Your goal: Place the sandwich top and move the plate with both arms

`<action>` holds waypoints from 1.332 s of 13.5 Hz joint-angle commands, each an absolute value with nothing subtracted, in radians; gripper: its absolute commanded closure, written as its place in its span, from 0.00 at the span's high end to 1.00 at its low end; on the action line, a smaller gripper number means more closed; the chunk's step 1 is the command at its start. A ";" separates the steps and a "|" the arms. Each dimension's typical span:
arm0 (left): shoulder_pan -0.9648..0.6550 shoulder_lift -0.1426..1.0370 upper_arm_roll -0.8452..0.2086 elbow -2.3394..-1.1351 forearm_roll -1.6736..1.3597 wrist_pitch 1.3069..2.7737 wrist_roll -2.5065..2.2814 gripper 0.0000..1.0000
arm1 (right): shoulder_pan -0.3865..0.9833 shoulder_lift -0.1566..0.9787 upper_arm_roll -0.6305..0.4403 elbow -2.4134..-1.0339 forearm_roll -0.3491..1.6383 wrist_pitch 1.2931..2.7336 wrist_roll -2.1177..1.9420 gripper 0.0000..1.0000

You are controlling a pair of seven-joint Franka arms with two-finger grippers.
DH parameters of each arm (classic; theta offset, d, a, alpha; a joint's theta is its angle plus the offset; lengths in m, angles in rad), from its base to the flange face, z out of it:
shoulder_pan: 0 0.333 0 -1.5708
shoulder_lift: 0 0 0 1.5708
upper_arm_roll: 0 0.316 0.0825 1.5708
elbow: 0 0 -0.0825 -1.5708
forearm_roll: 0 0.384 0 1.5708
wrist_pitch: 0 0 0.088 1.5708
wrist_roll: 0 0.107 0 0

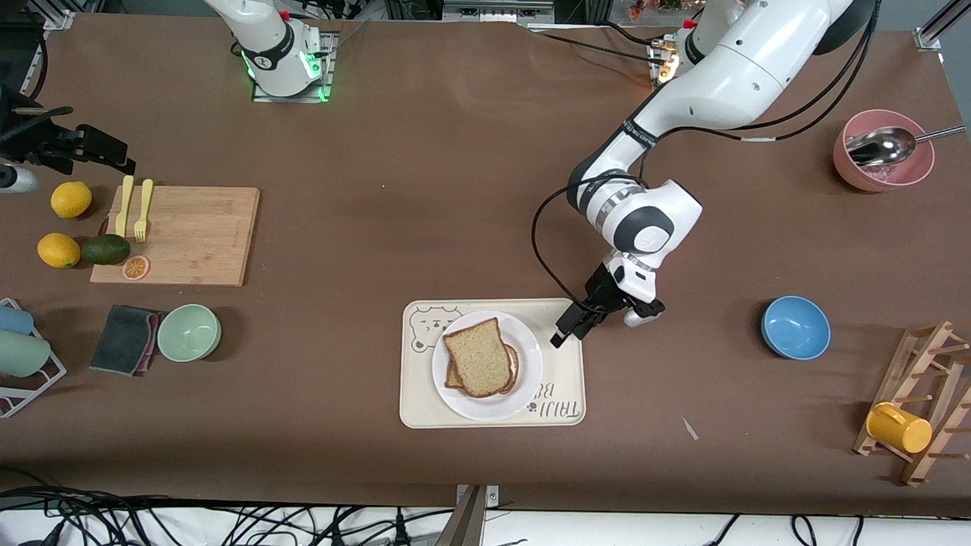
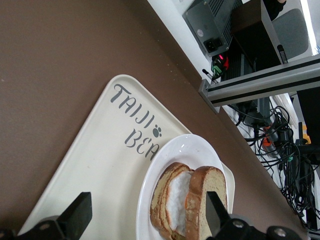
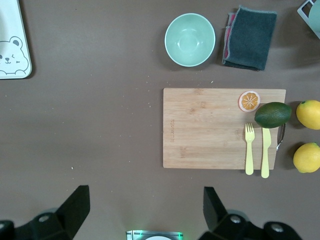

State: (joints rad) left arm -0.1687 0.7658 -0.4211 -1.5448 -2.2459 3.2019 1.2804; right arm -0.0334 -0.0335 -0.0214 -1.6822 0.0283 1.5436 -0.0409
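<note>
Front view: sandwich top (image 1: 478, 355) already sits on the egg slice, on the white plate (image 1: 485, 406) in the bear tray (image 1: 565, 413). Left gripper (image 1: 570, 324) hovers wide open at the plate's rim; it is tilted, not set to pinch the rim squarely. Right gripper (image 3: 142, 212) waits, spread, above bare table near the cutting board (image 3: 210, 127).

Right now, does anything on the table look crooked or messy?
A little. The tan speckled bread slice sits askew on the sandwich, so the lower slice peeks out at both sides on the round white plate. The left gripper hovers over the cream bear-printed tray, jaws open. Nothing looks spilled.
</note>
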 commanded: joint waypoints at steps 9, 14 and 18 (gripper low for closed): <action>-0.121 0.698 -0.428 -1.591 -1.896 3.249 0.924 1.00 | -0.043 -0.032 -0.015 -1.667 0.032 1.525 -0.044 1.00; -0.058 0.663 -0.428 -1.652 -1.532 3.206 0.579 1.00 | -0.043 -0.032 -0.015 -1.667 0.032 1.523 -0.044 1.00; 0.029 0.629 -0.419 -1.715 -1.194 3.107 0.372 1.00 | -0.043 -0.032 -0.015 -1.669 0.032 1.523 -0.044 1.00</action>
State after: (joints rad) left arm -0.0207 0.6856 -0.4195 -1.6366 -1.3230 3.1741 0.4671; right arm -0.0334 -0.0335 -0.0214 -1.6822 0.0285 1.5424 -0.0409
